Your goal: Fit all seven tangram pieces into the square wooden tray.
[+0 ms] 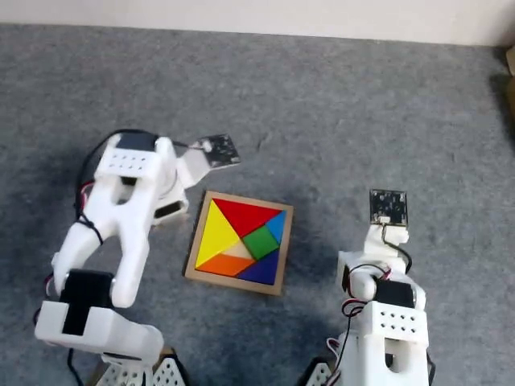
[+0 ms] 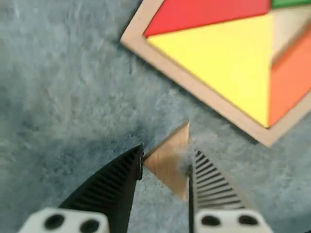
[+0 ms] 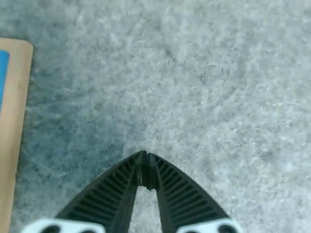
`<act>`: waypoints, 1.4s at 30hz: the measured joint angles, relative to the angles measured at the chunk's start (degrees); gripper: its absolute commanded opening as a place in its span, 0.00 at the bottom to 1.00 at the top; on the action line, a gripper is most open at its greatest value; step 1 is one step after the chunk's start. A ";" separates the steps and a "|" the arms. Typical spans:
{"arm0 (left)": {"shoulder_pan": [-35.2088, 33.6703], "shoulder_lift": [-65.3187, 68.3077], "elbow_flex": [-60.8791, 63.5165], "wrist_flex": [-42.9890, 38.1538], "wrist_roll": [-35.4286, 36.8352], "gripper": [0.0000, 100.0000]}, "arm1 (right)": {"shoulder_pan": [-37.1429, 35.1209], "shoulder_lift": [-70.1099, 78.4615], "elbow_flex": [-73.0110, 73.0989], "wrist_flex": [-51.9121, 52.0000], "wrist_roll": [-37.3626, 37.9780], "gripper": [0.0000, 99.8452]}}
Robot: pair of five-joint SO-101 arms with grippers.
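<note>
The square wooden tray lies on the grey carpet between the arms. It holds red, yellow, green, light blue, orange and dark blue pieces, with a small bare gap in the middle. My left gripper hovers just outside the tray's rim, shut on a plain wood-coloured triangle. My right gripper is shut on nothing above the carpet, to the right of the tray.
The left arm stands close along the tray's left side. The right arm sits at the lower right. Open carpet stretches beyond the tray toward a pale wall strip at the back.
</note>
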 measured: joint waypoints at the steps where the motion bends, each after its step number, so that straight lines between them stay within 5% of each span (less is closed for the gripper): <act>1: 1.23 0.00 -0.97 1.14 0.00 0.05 | 0.00 0.00 0.00 0.00 0.00 0.01; 9: 13.27 0.00 -2.11 3.34 -7.74 0.05 | 0.00 0.00 0.00 0.00 0.00 0.01; 19: 24.09 0.53 -2.37 3.34 -12.04 0.18 | 0.00 0.00 0.00 0.00 0.00 0.01; 24: 23.82 0.53 -2.46 0.53 -12.04 0.26 | 0.00 0.00 0.00 0.00 0.00 0.01; 36: 23.74 0.53 -2.46 -0.09 -8.88 0.26 | 0.00 0.00 0.00 0.00 0.00 0.01; 42: 18.55 0.53 -3.25 -1.93 -0.44 0.26 | 0.00 0.00 0.00 0.00 0.00 0.01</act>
